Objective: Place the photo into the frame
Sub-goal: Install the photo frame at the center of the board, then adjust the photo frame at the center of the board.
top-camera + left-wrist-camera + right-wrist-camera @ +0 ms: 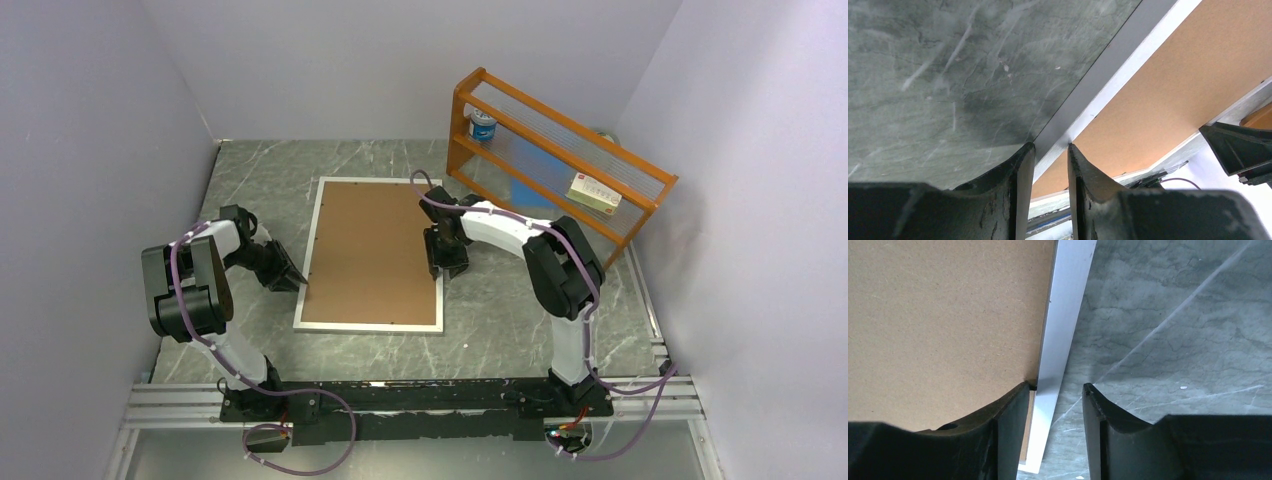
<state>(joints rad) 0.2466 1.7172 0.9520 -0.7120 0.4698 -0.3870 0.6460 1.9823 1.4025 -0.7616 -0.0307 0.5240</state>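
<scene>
Frame (310,250) long axis 12–6; L claw (1050,148) astride 9 o'clock rail, R claw (1055,386) apart, astride 3 o'clock rail.

Two black-and-white jointed arms (187,285), looping purple cables (352,425), black tapered fingers (1018,200)

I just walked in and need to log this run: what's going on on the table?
Two robot arms are at a white frame lying flat on the table, with a brown backing board filling it. The left gripper straddles its left border. The right gripper straddles its right border, jaws apart with a gap beside the border. No photo is visible.
</scene>
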